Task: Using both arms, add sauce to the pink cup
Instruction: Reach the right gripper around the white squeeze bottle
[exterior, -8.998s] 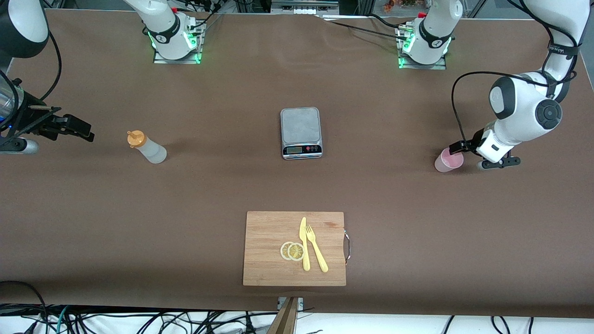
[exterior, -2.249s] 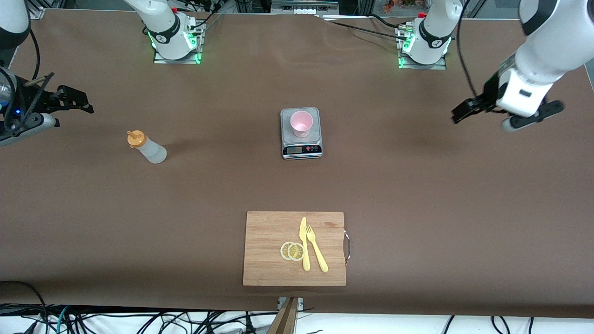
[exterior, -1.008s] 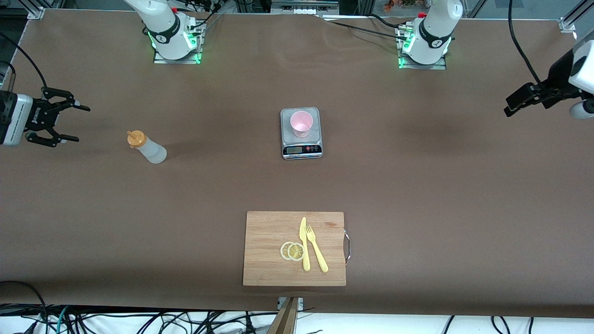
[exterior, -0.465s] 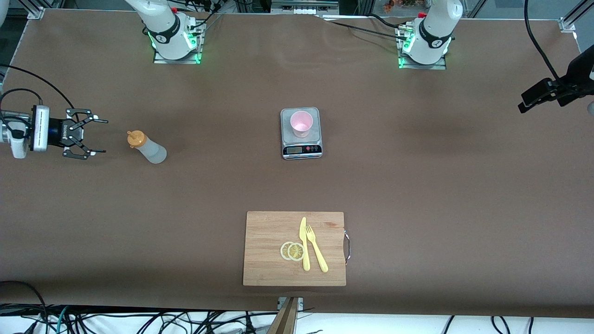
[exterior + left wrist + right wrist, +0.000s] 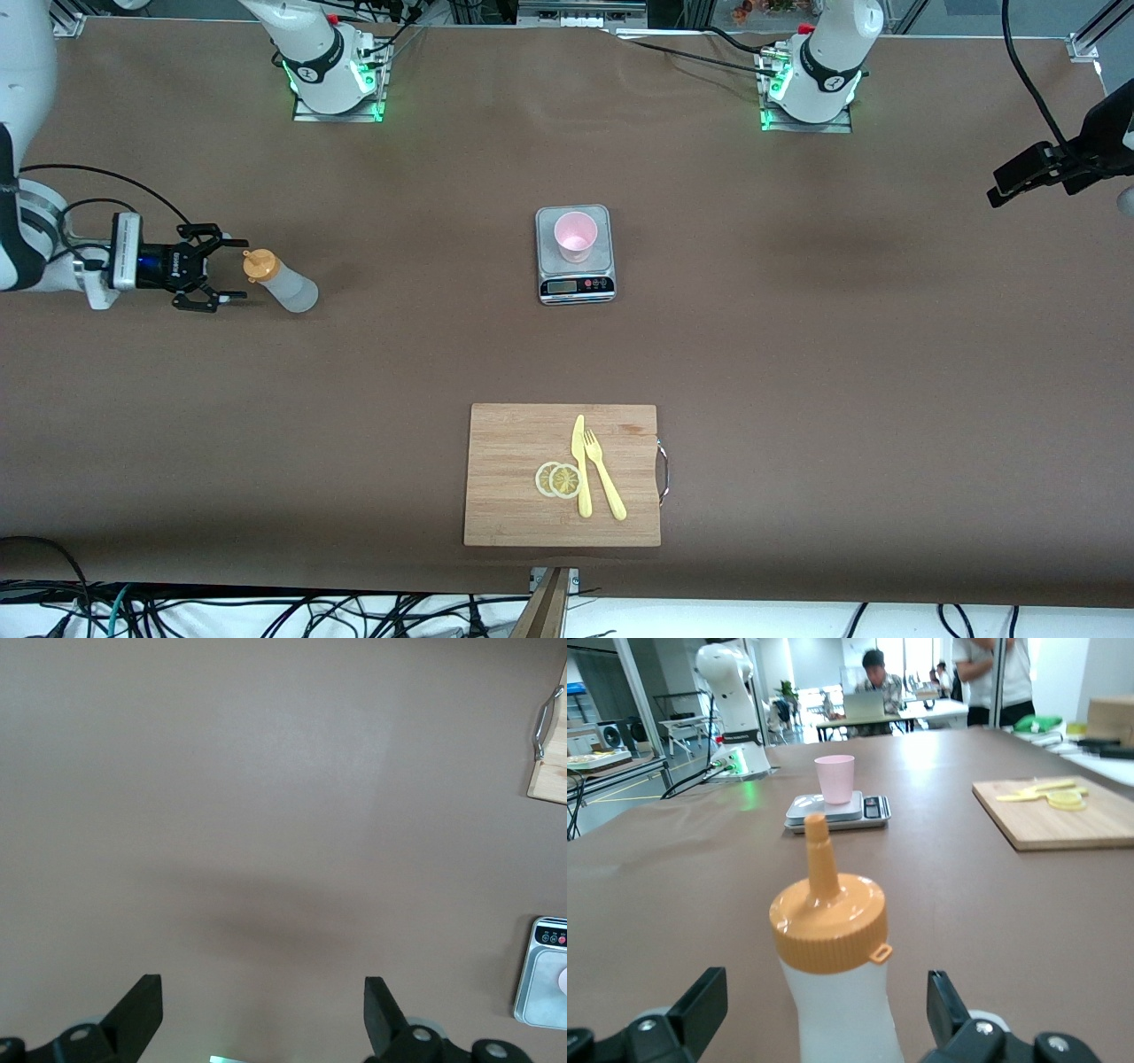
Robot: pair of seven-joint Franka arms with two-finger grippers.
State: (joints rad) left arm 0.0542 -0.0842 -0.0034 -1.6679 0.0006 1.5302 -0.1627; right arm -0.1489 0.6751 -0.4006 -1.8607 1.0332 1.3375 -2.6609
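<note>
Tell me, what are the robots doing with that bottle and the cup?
The right tool is open and reaching in beside the sauce bottle, its fingers at the orange cap but not gripping. The pink cup already stands on the scale. The left tool waits, open, up at its own end of the table.

A brown table (image 5: 797, 372) carries everything. Standing directly on it toward the right arm's end is the sauce (image 5: 279, 281), a whitish squeeze bottle with an orange cap. Near the middle sits a grey scale (image 5: 575, 255), its display facing the front camera. Nearer to that camera than the scale lies a wooden cutting board (image 5: 514, 478) with a metal handle on the edge toward the left arm's end. Both arm bases are bolted along the table's edge farthest from the front camera.
</note>
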